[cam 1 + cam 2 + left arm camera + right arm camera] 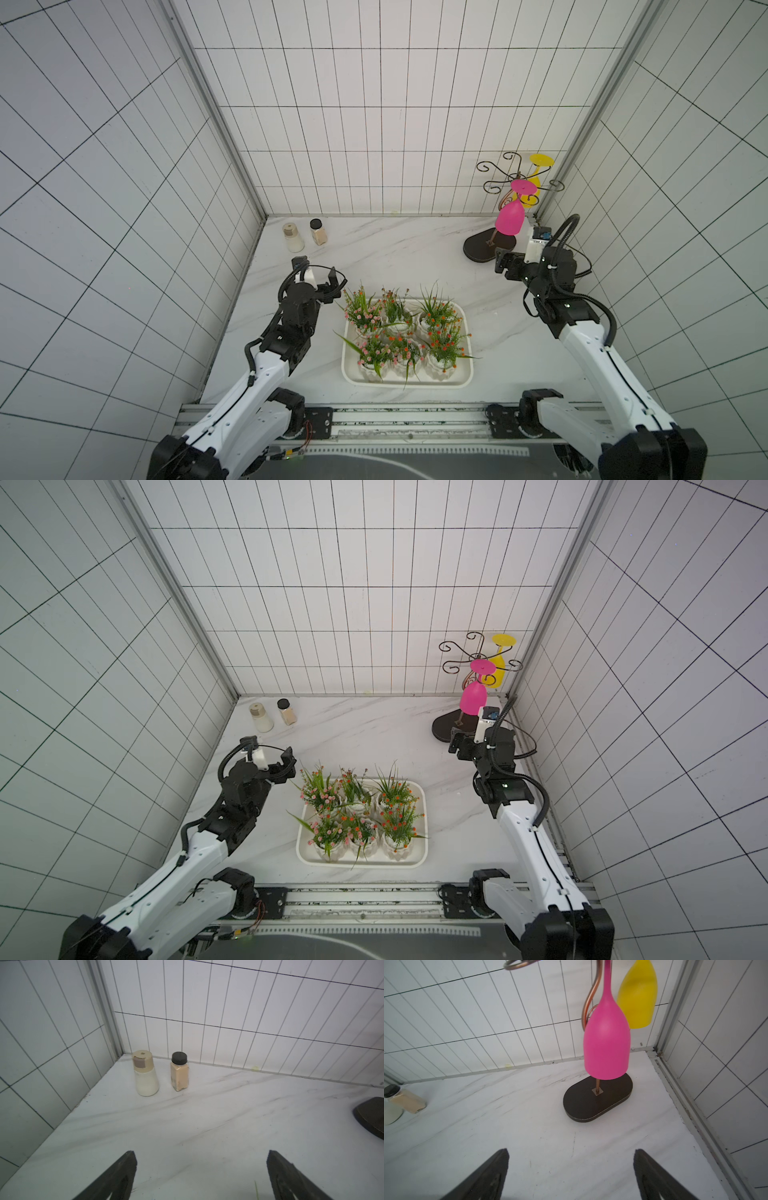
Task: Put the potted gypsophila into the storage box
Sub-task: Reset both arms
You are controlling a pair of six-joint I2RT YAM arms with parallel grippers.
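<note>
Potted gypsophila [442, 347] upright in storage box [407, 384], stems up; its long axis 9–3 o'clock. Left hand [201, 1155], right hand [571, 1151] released, empty.

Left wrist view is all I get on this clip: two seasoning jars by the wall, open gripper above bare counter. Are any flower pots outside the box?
Observer: No. In both top views all six potted gypsophila stand inside the storage box, in two rows of three.
Operator: Is the right gripper carrying anything?
Observer: Nothing. The right gripper is open and empty, facing the glass rack.
Operator: What is on that rack?
Observer: A pink glass and a yellow glass hang upside down from it.
</note>
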